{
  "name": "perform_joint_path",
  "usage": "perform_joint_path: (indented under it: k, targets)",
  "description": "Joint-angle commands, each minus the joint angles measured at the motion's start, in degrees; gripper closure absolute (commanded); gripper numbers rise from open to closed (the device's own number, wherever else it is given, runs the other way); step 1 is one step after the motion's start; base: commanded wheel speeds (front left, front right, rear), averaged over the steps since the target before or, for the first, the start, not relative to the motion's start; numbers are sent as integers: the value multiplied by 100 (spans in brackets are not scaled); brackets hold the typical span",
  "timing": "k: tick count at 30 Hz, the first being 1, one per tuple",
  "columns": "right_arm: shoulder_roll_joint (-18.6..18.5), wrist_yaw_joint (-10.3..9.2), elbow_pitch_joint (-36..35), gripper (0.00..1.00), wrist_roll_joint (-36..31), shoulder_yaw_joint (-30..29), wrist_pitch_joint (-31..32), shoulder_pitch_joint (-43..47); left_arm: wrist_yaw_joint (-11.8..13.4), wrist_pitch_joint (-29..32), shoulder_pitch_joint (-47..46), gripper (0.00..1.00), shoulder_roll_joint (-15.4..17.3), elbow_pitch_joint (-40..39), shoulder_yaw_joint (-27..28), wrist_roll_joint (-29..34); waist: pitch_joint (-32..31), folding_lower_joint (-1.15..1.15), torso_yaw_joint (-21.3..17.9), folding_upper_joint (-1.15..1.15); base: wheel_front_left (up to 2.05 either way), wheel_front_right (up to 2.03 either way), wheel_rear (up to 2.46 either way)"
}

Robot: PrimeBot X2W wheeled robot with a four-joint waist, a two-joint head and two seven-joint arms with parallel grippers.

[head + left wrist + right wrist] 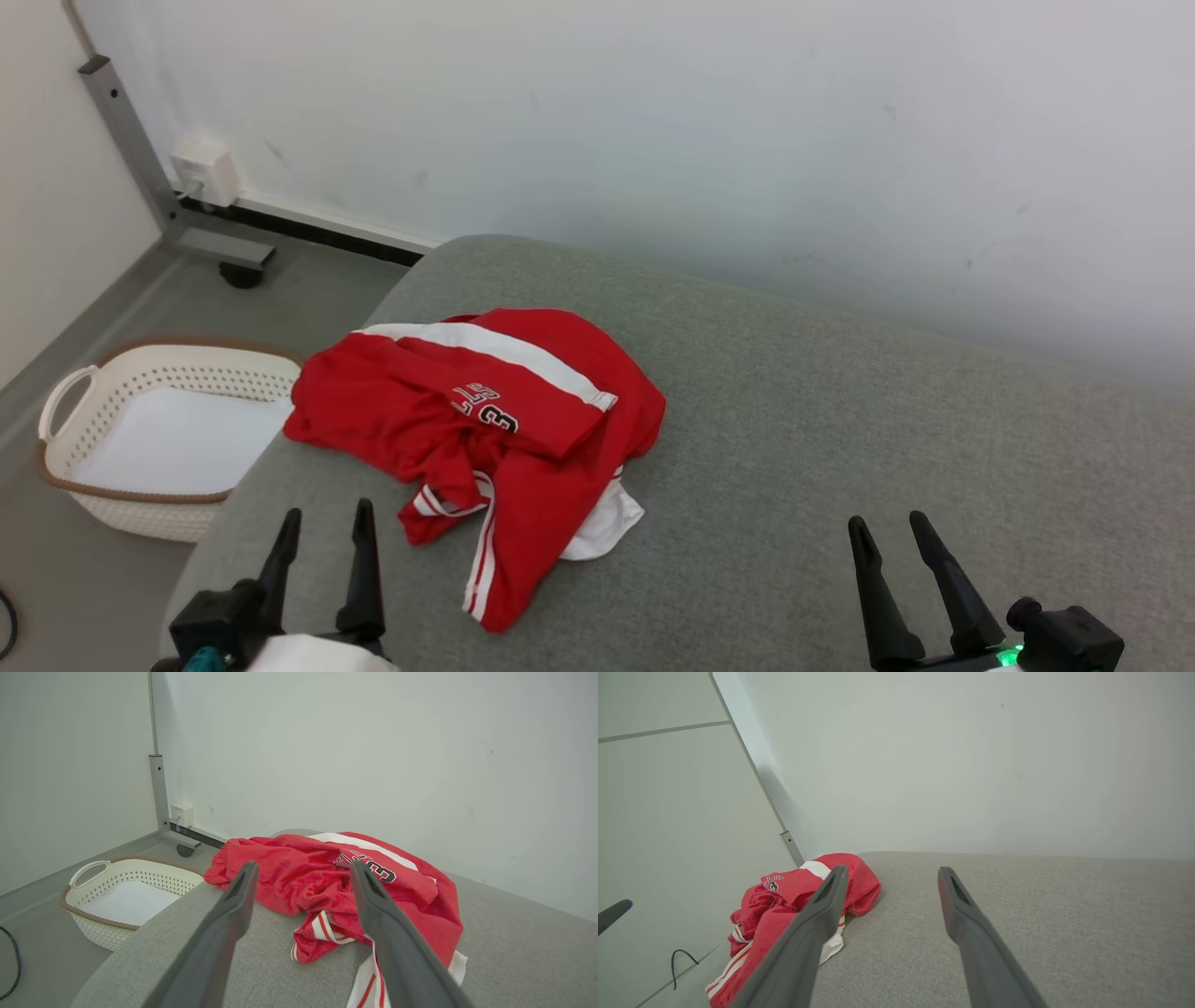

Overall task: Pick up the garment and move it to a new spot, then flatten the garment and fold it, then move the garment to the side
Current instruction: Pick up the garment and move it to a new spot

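Observation:
A red garment [485, 429] with white stripes and dark lettering lies crumpled on the left part of a grey cushioned surface [840, 448]. A white layer peeks out under its lower right edge. My left gripper [327, 525] is open at the lower left, just in front of the garment and apart from it. My right gripper [892, 530] is open at the lower right, well away from the cloth. The left wrist view shows the garment [327, 882] beyond my open left gripper [301, 870]. From the right wrist, the garment [784, 900] lies left of my right gripper [889, 875].
A cream laundry basket [84, 392] with a brown rim stands on the floor left of the surface. A metal post [131, 140] and a white wall box [205, 170] are at the far left. A white wall rises close behind. A dark cable [14, 961] lies on the floor.

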Motion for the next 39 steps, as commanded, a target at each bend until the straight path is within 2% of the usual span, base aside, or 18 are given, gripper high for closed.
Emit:
perform_joint_path:
  k: [1, 4, 7, 18, 23, 29, 39]
  targets:
    - [-12, -12, 15, 0, 21, -1, 3, -38, -34, -2, -65, 0, 50, 33, 36, -28, 0, 0, -95, 0, 0, 0, 0]
    - [-12, -12, 22, 0, 7, -1, 3, -51, -121, 11, -230, 0, 113, 153, 62, -97, 7, 0, -254, 0, 0, 0, 0]
    - [-11, -12, 30, 0, 3, 15, 3, -56, -173, 287, -480, 0, 221, 258, 103, -215, 31, 0, -421, 0, 0, 0, 0]
    - [-23, -12, -14, 0, 6, 80, 4, -226, -156, 2303, -1777, 0, 845, 432, 288, -540, 445, 0, -1180, 0, 0, 0, 0]
    - [-55, -12, -8, 0, 63, 117, 3, -361, -88, 2968, -2377, 0, 1224, 1009, 420, -600, 692, 0, -1591, 0, 0, 0, 0]
    - [-82, -12, -16, 0, 110, 96, 3, -476, 86, 3639, -2771, 0, 1653, 2088, 558, -602, 894, 0, -2040, 0, 0, 0, 0]
    - [-86, -12, -39, 0, 216, 107, 3, -657, 186, 4130, -2991, 0, 1859, 3268, 660, -772, 1121, 0, -2434, 0, 0, 0, 0]
